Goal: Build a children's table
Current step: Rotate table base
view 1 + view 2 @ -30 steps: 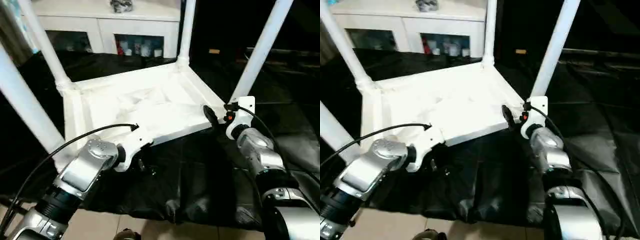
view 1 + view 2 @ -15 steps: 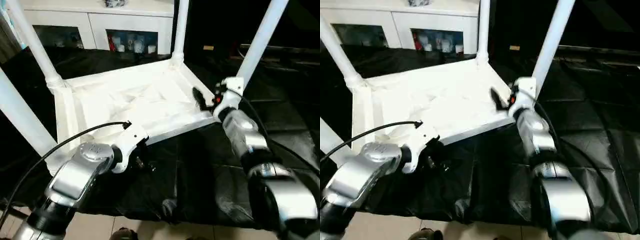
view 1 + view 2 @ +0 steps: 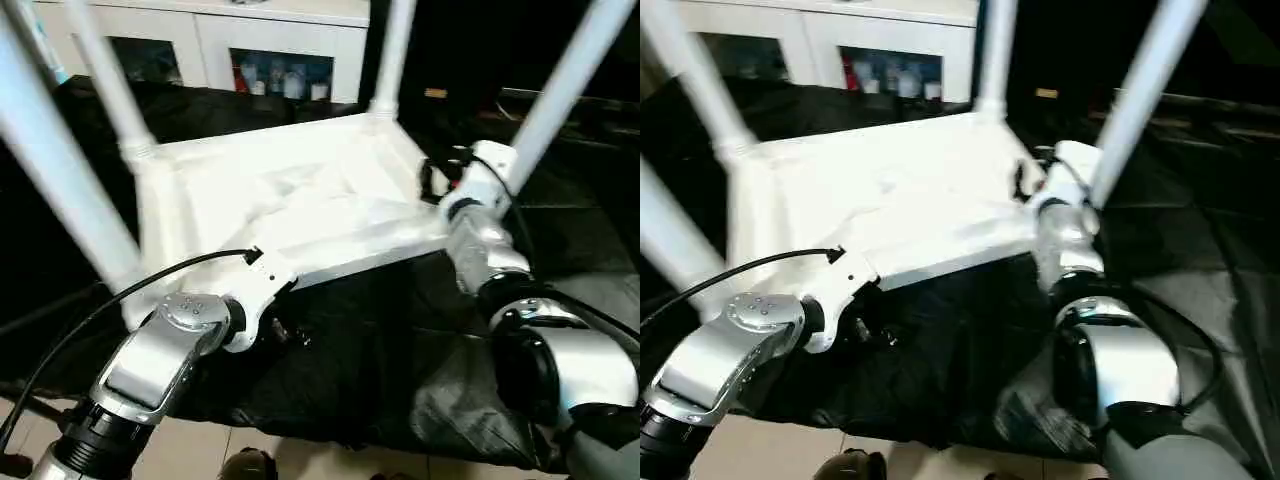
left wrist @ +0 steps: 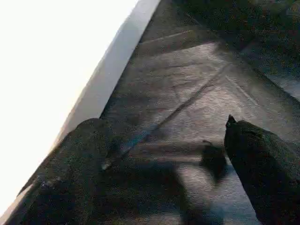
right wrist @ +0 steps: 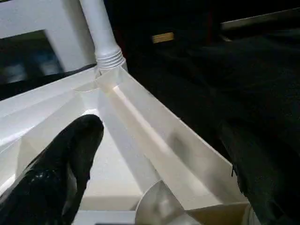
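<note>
Jaws of both grippers are spread wide, nothing grasped. The left gripper (image 4: pixel 164 173) is held just off the near rim of the children's table (image 3: pixel 300 200), over the black cloth (image 3: pixel 400 360); one finger (image 4: pixel 75 159) is close against the white edge, contact cannot be confirmed. The right gripper (image 5: pixel 154 168) is straddling the right rim by the near right corner, one finger (image 5: pixel 61 164) inside the tray-like underside, the other outside; no clamping is seen.

The children's table is lying upside down on the cloth-covered counter, all four legs (image 3: pixel 110 80) pointing up out of the corner sockets, so assembly is judged near complete, with flipping upright probably left. A white cabinet (image 3: pixel 280 50) with glass doors is seen at the far side.

Handling, as judged: moulded plastic, light for its bulk, rigid at the rim and ribs, some flex likely in the flat panel. The surface is smooth and glossy, so slip under thin fingers is a risk. Legs are long levers; pulling on one could loosen or cock it in its socket. Best hold is judged to be the raised rim close to a corner socket, where the wall is stiffest, one gripper per side for a balanced lift. Top-heavy swing of the legs should be expected during turning.
</note>
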Motion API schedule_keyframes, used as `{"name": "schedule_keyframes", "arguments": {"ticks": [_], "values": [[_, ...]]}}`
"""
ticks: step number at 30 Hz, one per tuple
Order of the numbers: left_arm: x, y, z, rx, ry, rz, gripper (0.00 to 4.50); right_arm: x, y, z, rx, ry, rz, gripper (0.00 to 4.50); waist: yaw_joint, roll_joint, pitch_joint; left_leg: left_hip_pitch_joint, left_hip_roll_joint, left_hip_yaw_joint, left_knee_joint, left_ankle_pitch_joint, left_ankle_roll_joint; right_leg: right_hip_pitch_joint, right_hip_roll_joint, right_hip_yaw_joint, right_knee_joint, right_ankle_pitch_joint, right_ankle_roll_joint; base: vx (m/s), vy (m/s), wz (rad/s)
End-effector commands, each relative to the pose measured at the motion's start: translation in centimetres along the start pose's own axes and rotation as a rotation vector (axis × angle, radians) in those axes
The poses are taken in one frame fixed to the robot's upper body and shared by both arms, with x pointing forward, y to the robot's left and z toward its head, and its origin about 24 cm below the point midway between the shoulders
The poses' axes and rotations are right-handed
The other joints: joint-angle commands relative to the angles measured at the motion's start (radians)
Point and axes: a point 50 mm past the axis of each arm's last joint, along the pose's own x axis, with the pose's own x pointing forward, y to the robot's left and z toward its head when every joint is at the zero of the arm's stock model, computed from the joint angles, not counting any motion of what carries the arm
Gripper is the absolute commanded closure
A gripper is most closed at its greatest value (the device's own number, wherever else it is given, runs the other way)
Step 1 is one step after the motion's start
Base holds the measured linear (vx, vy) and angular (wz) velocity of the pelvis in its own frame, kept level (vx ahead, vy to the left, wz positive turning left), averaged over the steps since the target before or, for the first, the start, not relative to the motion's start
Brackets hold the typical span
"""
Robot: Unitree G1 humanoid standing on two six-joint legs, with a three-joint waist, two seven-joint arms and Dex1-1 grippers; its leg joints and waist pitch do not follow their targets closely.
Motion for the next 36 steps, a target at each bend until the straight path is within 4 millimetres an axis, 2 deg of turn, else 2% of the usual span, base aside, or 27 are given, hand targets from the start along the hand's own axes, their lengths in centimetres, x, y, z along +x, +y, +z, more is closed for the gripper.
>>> {"name": "schedule_keyframes", "arguments": {"ticks": [1, 3, 5, 9, 13, 16, 17, 18, 20, 21, 22, 23, 24, 25, 26, 27, 28, 29, 30, 31, 32, 34, 36], "values": [[-0.5, 1.4, 0.2, 0.003, -0.003, 0.088, 0.03, 0.1, -3.0, 0.9, 0.015, -0.039, -0.126, 0.0, -0.015, 0.005, -0.065, 0.041, 0.045, -0.022, -0.082, -0.278, -0.045, 0.023, -0.045, 0.038, -0.059, -0.168, -0.183, 0.0, 0.0, 0.0], [-0.6, 1.7, 0.1, 0.005, -0.003, 0.098, 0.03, 0.0, -3.7, 1.0, 0.008, -0.053, -0.141, 0.0, -0.014, 0.006, -0.068, 0.038, 0.043, -0.021, -0.079, -0.253, -0.038, 0.026, -0.045, 0.037, -0.058, -0.145, -0.185, 0.0, 0.0, 0.0], [-0.6, 1.8, 0.1, 0.008, -0.002, 0.103, 0.03, -0.1, -4.1, 1.1, -0.002, -0.062, -0.152, 0.0, -0.015, 0.003, -0.069, 0.035, 0.042, -0.021, -0.076, -0.227, -0.029, 0.029, -0.044, 0.037, -0.054, -0.113, -0.188, 0.0, 0.0, 0.0], [-0.4, 2.3, 0.0, 0.018, -0.012, 0.131, 0.03, -0.5, -6.0, 0.9, -0.047, -0.097, -0.182, 0.0, -0.014, 0.004, -0.076, 0.032, 0.04, -0.018, -0.069, -0.179, -0.007, 0.034, -0.043, 0.035, -0.049, -0.057, -0.205, 0.0, 0.0, 0.0], [-0.5, 2.5, 0.4, 0.031, -0.063, 0.143, 0.03, -0.8, -6.4, 0.6, -0.087, -0.105, -0.15, 0.0, -0.016, 0.004, -0.08, 0.031, 0.041, -0.018, -0.065, -0.164, 0.008, 0.039, -0.043, 0.034, -0.047, -0.039, -0.217, 0.0, 0.0, 0.0], [-1.4, 2.4, 2.1, 0.049, -0.258, 0.143, 0.03, -1.1, -5.5, 0.1, -0.149, -0.129, -0.015, 0.0, -0.021, 0.005, -0.081, 0.028, 0.043, -0.019, -0.066, -0.183, 0.013, 0.043, -0.046, 0.034, -0.052, -0.056, -0.228, 0.0, 0.0, 0.0], [-2.3, 2.1, 2.8, 0.034, -0.379, 0.126, 0.03, -1.4, -4.8, -0.3, -0.172, -0.141, 0.108, 0.0, -0.022, 0.007, -0.082, 0.028, 0.043, -0.019, -0.065, -0.189, 0.015, 0.043, -0.047, 0.034, -0.051, -0.058, -0.232, 0.0, 0.0, 0.0], [-2.7, 2.0, 3.0, 0.021, -0.418, 0.119, 0.03, -1.6, -4.6, -0.5, -0.174, -0.144, 0.158, 0.0, -0.024, 0.002, -0.082, 0.024, 0.047, -0.021, -0.065, -0.19, 0.021, 0.049, -0.051, 0.035, -0.052, -0.048, -0.236, 0.0, 0.0, 0.0], [-3.8, 1.5, 2.6, -0.014, -0.484, 0.083, 0.03, -2.3, -4.4, -0.9, -0.183, -0.157, 0.26, 0.0, -0.03, 0.008, -0.082, 0.024, 0.048, -0.022, -0.065, -0.181, 0.04, 0.049, -0.047, 0.034, -0.048, -0.038, -0.25, 0.0, 0.0, 0.0], [-3.9, 1.3, 2.5, -0.018, -0.49, 0.075, 0.03, -2.4, -4.5, -0.9, -0.188, -0.159, 0.27, 0.0, -0.032, 0.006, -0.082, 0.024, 0.05, -0.022, -0.066, -0.181, 0.045, 0.048, -0.047, 0.034, -0.05, -0.041, -0.251, 0.0, 0.0, 0.0], [-4.6, 0.9, 1.8, -0.041, -0.514, 0.047, 0.03, -3.0, -4.6, -1.2, -0.182, -0.157, 0.319, 0.0, -0.033, 0.017, -0.083, 0.027, 0.049, -0.022, -0.065, -0.184, 0.048, 0.047, -0.045, 0.034, -0.051, -0.054, -0.255, 0.0, 0.0, 0.0], [-5.1, 0.5, 1.4, -0.063, -0.53, 0.028, 0.03, -3.4, -4.7, -1.4, -0.169, -0.154, 0.351, 0.0, -0.035, 0.012, -0.081, 0.026, 0.05, -0.021, -0.066, -0.19, 0.05, 0.047, -0.045, 0.036, -0.053, -0.059, -0.252, 0.0, 0.0, 0.0], [-5.6, 0.2, 0.9, -0.079, -0.543, 0.023, 0.03, -3.9, -4.8, -1.4, -0.157, -0.153, 0.374, 0.0, -0.035, 0.019, -0.082, 0.027, 0.051, -0.022, -0.068, -0.208, 0.05, 0.047, -0.043, 0.037, -0.056, -0.082, -0.247, 0.0, 0.0, 0.0], [-5.6, 0.2, 0.9, -0.079, -0.543, 0.023, 0.03, -3.9, -4.8, -1.4, -0.157, -0.153, 0.374, 0.0, -0.034, 0.018, -0.081, 0.029, 0.052, -0.022, -0.069, -0.216, 0.049, 0.046, -0.042, 0.038, -0.058, -0.092, -0.242, 0.0, 0.0, 0.0], [-6.1, -0.2, 0.2, -0.096, -0.556, 0.036, 0.03, -4.7, -4.9, -1.6, -0.151, -0.144, 0.416, 0.0, -0.033, 0.024, -0.08, 0.035, 0.053, -0.022, -0.073, -0.243, 0.039, 0.042, -0.036, 0.038, -0.064, -0.118, -0.236, 0.0, 0.0, 0.0], [-6.1, -0.2, 0.2, -0.096, -0.556, 0.036, 0.03, -4.7, -4.9, -1.6, -0.151, -0.144, 0.416, 0.0, -0.034, 0.024, -0.08, 0.034, 0.055, -0.023, -0.074, -0.255, 0.031, 0.04, -0.038, 0.039, -0.063, -0.131, -0.234, 0.0, 0.0, 0.0], [-6.4, -0.3, -0.3, -0.103, -0.56, 0.054, 0.03, -5.4, -4.9, -1.8, -0.171, -0.139, 0.449, 0.0, -0.032, 0.028, -0.078, 0.041, 0.053, -0.023, -0.077, -0.292, 0.017, 0.037, -0.035, 0.038, -0.072, -0.177, -0.227, 0.0, 0.0, 0.0], [-6.7, -0.5, -0.8, -0.105, -0.56, 0.079, 0.03, -6.1, -4.9, -2.0, -0.197, -0.13, 0.486, 0.0, -0.028, 0.029, -0.079, 0.041, 0.055, -0.025, -0.078, -0.305, 0.012, 0.038, -0.036, 0.04, -0.074, -0.187, -0.219, 0.0, 0.0, 0.0], [-7.1, -0.4, -1.5, -0.093, -0.569, 0.138, 0.03, -7.1, -5.1, -2.2, -0.228, -0.122, 0.522, 0.0, -0.032, 0.029, -0.073, 0.038, 0.055, -0.026, -0.084, -0.349, -0.003, 0.036, -0.039, 0.04, -0.078, -0.25, -0.2, 0.0, 0.0, 0.0], [-7.6, -0.2, -2.2, -0.087, -0.584, 0.22, 0.03, -8.2, -5.4, -2.4, -0.242, -0.105, 0.552, 0.0, -0.029, 0.026, -0.072, 0.04, 0.053, -0.027, -0.084, -0.362, -0.005, 0.036, -0.039, 0.041, -0.087, -0.278, -0.183, 0.0, 0.0, 0.0], [-7.7, -0.2, -2.4, -0.085, -0.587, 0.239, 0.03, -8.5, -5.4, -2.5, -0.245, -0.101, 0.559, 0.0, -0.027, 0.023, -0.07, 0.037, 0.057, -0.03, -0.087, -0.383, -0.012, 0.036, -0.044, 0.046, -0.094, -0.337, -0.141, 0.0, 0.0, 0.0], [-8.3, 0.0, -3.3, -0.13, -0.613, 0.343, 0.03, -9.7, -5.9, -2.7, -0.238, -0.074, 0.576, 0.0, -0.029, 0.024, -0.074, 0.04, 0.055, -0.031, -0.087, -0.399, -0.023, 0.032, -0.042, 0.046, -0.096, -0.376, -0.13, 0.0, 0.0, 0.0], [-8.6, -0.1, -3.7, -0.137, -0.614, 0.378, 0.03, -10.3, -6.1, -2.9, -0.235, -0.055, 0.574, 0.0, -0.029, 0.022, -0.069, 0.039, 0.054, -0.033, -0.09, -0.418, -0.027, 0.029, -0.043, 0.046, -0.102, -0.411, -0.113, 0.0, 0.0, 0.0]]}}
